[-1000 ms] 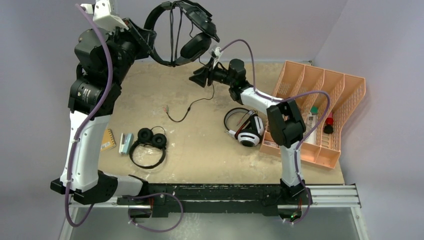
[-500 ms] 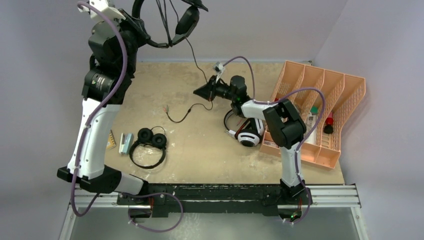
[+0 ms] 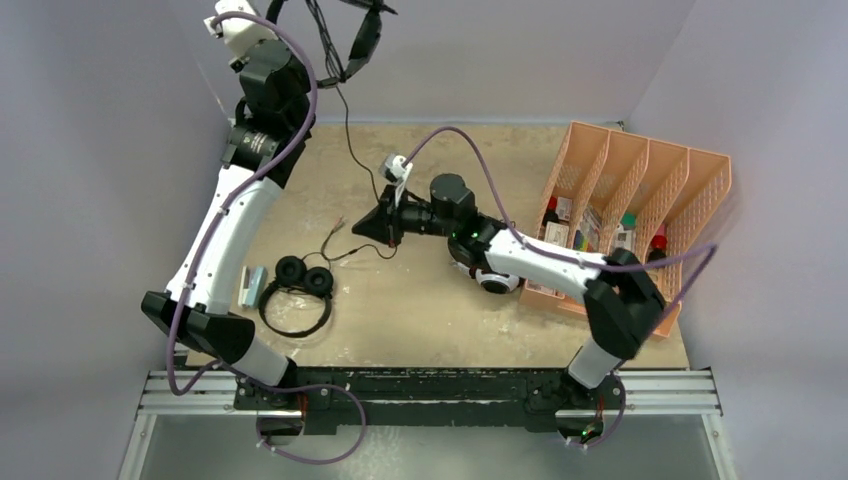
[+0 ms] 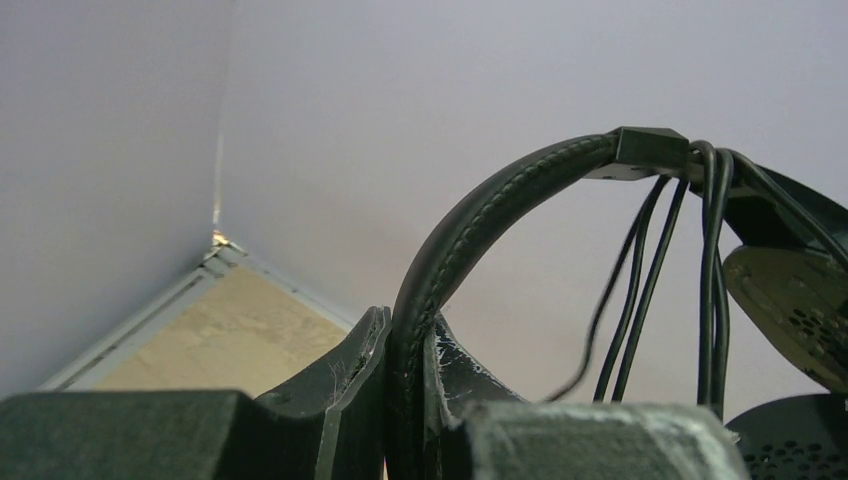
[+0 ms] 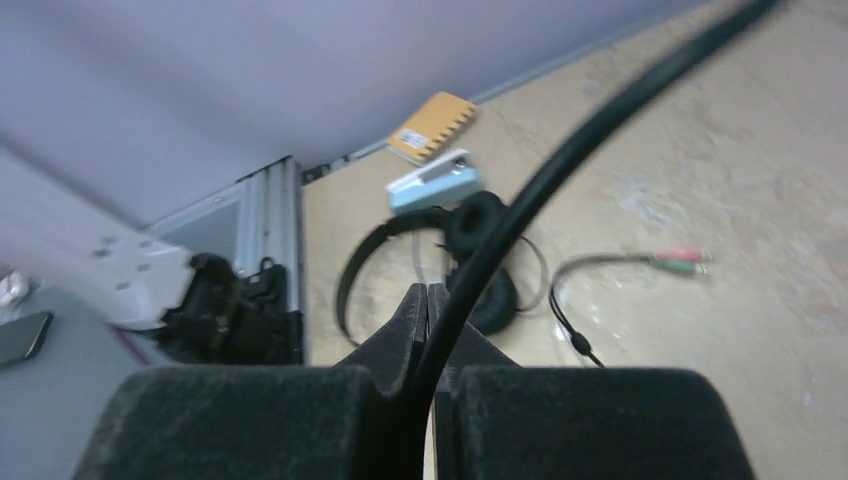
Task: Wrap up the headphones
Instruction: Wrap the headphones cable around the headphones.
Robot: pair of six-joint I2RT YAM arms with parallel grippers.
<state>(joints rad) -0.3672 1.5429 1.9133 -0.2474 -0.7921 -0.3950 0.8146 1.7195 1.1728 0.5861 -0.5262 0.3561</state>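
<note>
My left gripper point(image 3: 272, 20) is raised high at the back left. It is shut on the padded headband point(image 4: 500, 200) of the larger black headphones point(image 3: 345, 40). Several cable strands point(image 4: 640, 280) hang over the band beside an ear cup point(image 4: 790, 290). The thin black cable point(image 3: 350, 150) runs down to my right gripper point(image 3: 385, 228), which is shut on it point(image 5: 560, 160) above mid-table. The cable's plug end point(image 5: 680, 260) lies on the table. The small black headphones point(image 3: 300, 290) lie front left. The white-and-black headphones point(image 3: 492, 280) lie mostly hidden under my right arm.
An orange file tray point(image 3: 640, 220) with small items stands at the right. A light blue stapler point(image 3: 250, 287) and an orange spiral notebook lie by the left edge, next to the small headphones. Walls close off the back and both sides.
My left arm has swung down and back with the larger headphones. My right gripper has moved left and nearer, down along the cable, from the far centre to mid-table.
</note>
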